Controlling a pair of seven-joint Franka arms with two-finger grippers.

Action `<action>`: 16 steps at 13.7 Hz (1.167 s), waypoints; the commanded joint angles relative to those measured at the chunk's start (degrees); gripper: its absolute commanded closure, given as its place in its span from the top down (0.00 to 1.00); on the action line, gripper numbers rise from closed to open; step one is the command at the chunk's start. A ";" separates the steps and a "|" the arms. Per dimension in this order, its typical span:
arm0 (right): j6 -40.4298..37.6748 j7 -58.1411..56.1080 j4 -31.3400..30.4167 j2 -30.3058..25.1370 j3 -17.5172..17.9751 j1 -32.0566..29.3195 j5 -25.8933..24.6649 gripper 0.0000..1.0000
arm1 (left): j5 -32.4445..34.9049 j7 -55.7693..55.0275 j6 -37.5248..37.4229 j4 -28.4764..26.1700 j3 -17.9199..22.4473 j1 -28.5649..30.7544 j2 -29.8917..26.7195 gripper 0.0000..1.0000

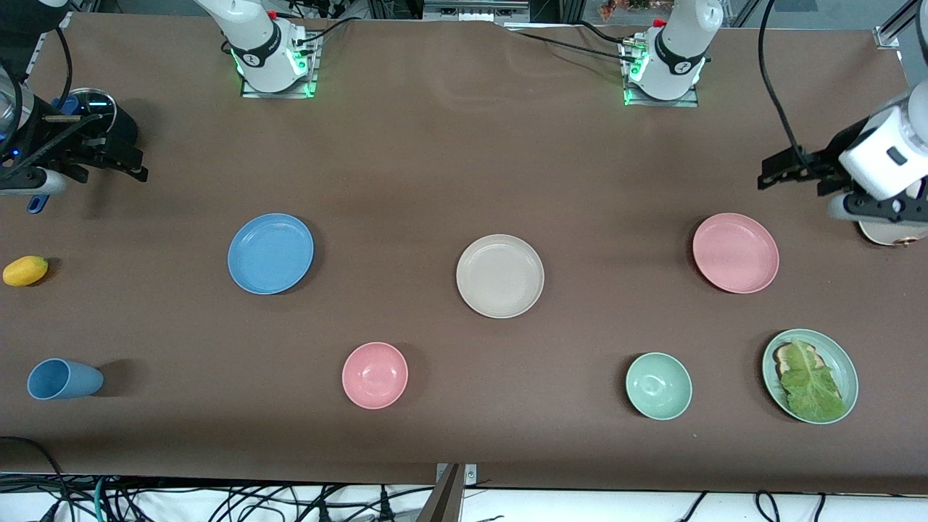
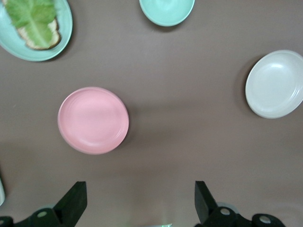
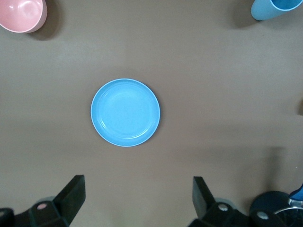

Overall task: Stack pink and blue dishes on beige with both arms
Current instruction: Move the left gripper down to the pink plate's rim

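The cream-beige shallow round plastic plate (image 1: 500, 275) was found at the centre of the brown table (image 1: 464, 167), bare and with nothing stacked on it. The flat light blue round plastic plate (image 1: 270, 253) was recorded at its nine o'clock in the front view, well apart, toward the right arm's end. The flat pink round plastic plate (image 1: 736, 252) was recorded at the beige plate's three o'clock, well apart, toward the left arm's end. Both were seen lying flat on the table, untouched.

The left gripper (image 1: 770, 172) was held in the air over bare table at the left arm's end, at roughly one o'clock from the pink plate. Its black fingers (image 2: 73, 201) were spread wide, with nothing held or touched between them; the pink plate (image 2: 93, 120) was seen through the gap in the left wrist view.

The right gripper (image 1: 129, 164) was held over bare table at the right arm's end, at roughly ten o'clock from the blue plate. Its fingers (image 3: 72, 197) were likewise spread wide and empty, with the blue plate (image 3: 125, 112) seen between them in the right wrist view.

Nearer the front camera were noted a small pink bowl (image 1: 375, 375), a small pale green bowl (image 1: 658, 386), a pale green plate with lettuce (image 1: 810, 375), and a light blue cup (image 1: 64, 379) lying on its side.
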 commanded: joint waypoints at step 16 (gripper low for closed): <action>-1.61 0.32 1.11 -0.19 -0.08 -0.66 0.85 1.00 | -9.48 24.97 16.92 -8.61 0.18 15.98 12.86 1.00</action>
